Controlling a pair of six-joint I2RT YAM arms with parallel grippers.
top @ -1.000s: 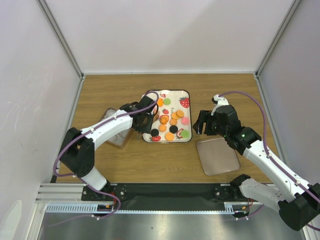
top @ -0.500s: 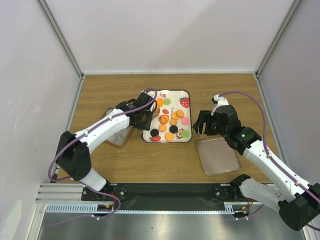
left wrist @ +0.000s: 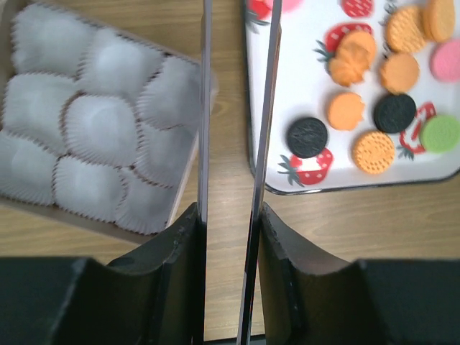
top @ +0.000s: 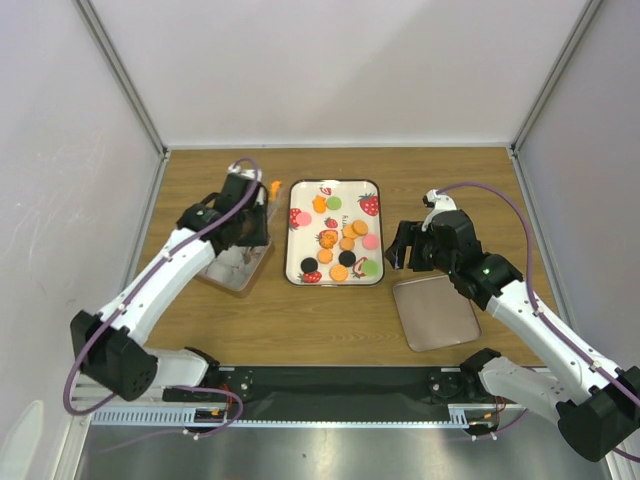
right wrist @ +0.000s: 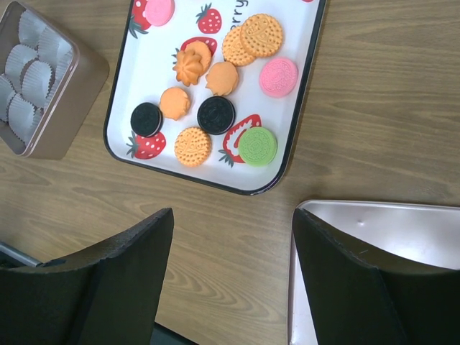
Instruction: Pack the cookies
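Box (right wrist: 79, 93) cups at nine o'clock look empty, cookies (top: 345, 245) mostly on the tray (right wrist: 140, 72); left pincer (top: 268, 195) apparently pinches an orange cookie (top: 274, 186), right pincer (right wrist: 230, 215) gapes empty.

Wood-grain table (top: 330, 320) inside white panel walls (top: 340, 70) with aluminium corner posts (top: 122, 75).

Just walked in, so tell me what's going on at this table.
Two robot arms are packing cookies from a strawberry-print tray into a box lined with paper cups. The left tool is above the gap between box and tray, with what looks like an orange cookie pinched at its tip. The right tool hovers open between the tray and a flat lid, holding nothing. The cups in view are empty.
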